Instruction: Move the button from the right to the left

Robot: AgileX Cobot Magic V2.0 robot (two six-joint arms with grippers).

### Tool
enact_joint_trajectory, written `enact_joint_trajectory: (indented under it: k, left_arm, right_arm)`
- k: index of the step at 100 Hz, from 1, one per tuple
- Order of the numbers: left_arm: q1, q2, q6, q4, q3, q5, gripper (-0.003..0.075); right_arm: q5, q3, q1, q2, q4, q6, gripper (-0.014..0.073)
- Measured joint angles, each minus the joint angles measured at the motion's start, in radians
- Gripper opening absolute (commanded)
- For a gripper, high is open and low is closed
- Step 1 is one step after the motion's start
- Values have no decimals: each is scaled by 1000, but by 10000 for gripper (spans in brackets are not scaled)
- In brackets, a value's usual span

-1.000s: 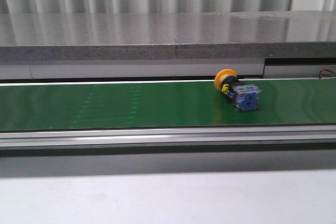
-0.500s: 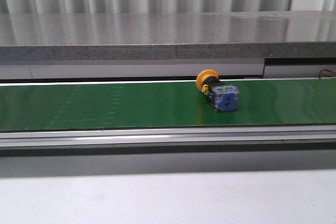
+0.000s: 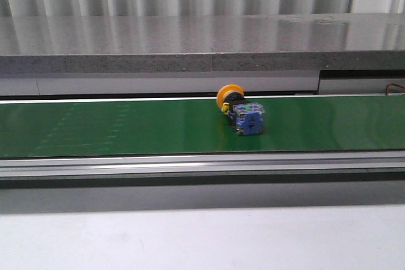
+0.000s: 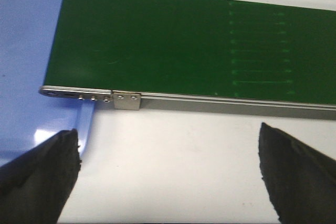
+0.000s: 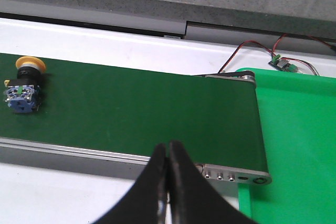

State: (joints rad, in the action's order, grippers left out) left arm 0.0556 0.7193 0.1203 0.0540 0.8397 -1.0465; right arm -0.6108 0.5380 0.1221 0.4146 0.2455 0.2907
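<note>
one button (image 3: 239, 110) lies on its side on the green conveyor belt (image 3: 126, 128), a little right of the middle of the belt in the front view, its orange-yellow cap toward the far edge and its blue-and-clear block toward the robot. nothing touches it. in the right wrist view it sits well away from the right gripper (image 5: 168, 174), whose fingers are pressed together with nothing between them, hanging over the near rail by the belt's right end, beside a green bin (image 5: 294, 145). the left gripper (image 4: 168, 174) is spread wide and empty above the white table near the belt's left end, where a blue tray (image 4: 26, 77) sits under the roller; the button is not in that view.

likely trouble, as i judge it: the round cap lets the part roll or pivot if a finger nudges it off-centre, so a grab could knock it toward the far edge. the clear block looks slick and uneven, so a pinch across it could slip. if the belt is running, a late or early closing would miss the part entirely. with the left fingers low by the rail, a reach inward could also clip the metal frame (image 4: 126, 99).
</note>
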Motion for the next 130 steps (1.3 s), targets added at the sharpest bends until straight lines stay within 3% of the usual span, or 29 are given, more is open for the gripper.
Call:
enact_joint_trajectory:
  k: [24, 52, 90, 130]
  left_arm:
    - [34, 128, -54, 138, 3, 66, 652]
    - [244, 331, -13, 156, 83, 207, 652]
    - [505, 691, 182, 1, 297, 322, 652]
    - [594, 977, 199, -1, 498, 332, 618]
  right_arm:
    - [0, 0, 0, 0, 0, 0, -68]
    - [0, 0, 0, 0, 0, 0, -68]
    - [0, 0, 0, 0, 0, 0, -68]
    - [0, 0, 0, 0, 0, 0, -68]
